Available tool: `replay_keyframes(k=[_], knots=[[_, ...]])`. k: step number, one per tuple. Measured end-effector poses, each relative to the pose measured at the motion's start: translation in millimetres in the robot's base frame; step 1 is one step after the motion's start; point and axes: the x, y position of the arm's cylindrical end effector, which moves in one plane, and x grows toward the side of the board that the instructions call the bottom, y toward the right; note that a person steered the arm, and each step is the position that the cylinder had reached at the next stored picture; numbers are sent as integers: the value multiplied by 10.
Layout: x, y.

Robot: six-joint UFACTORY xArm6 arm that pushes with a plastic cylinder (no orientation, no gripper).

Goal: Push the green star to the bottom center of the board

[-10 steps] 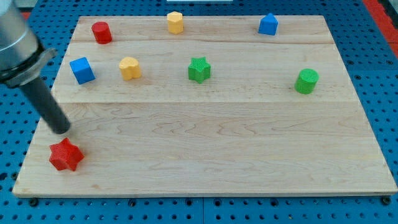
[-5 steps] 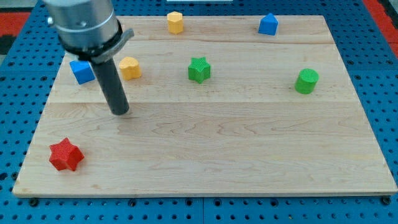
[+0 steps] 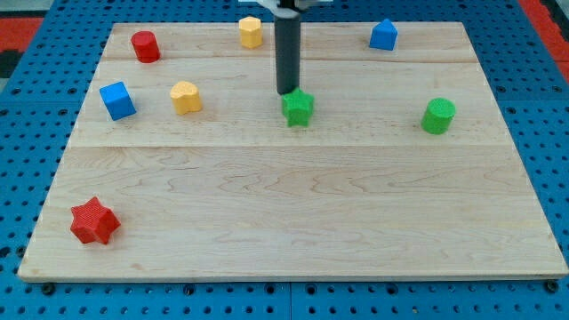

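- One green star sits in the upper middle of the wooden board.
- The rod's tip touches the star's top-left edge; it holds nothing.
- Right of the star: one green cylinder, one blue block.
- Left of the star: two yellow blocks, one blue cube, one red cylinder, one red star.

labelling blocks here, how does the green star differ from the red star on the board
The green star-shaped block sits near the wooden board's upper middle; the red star-shaped block lies at the view's bottom left corner. My tip is right at the green star's top edge, while the red star has nothing near it. Both are small stars lying flat.
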Motion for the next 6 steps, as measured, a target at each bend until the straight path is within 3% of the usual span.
replay_keyframes(k=[1, 3, 4, 5, 6], knots=[[447, 114], [325, 417], [970, 421], [1150, 255], [1010, -99]])
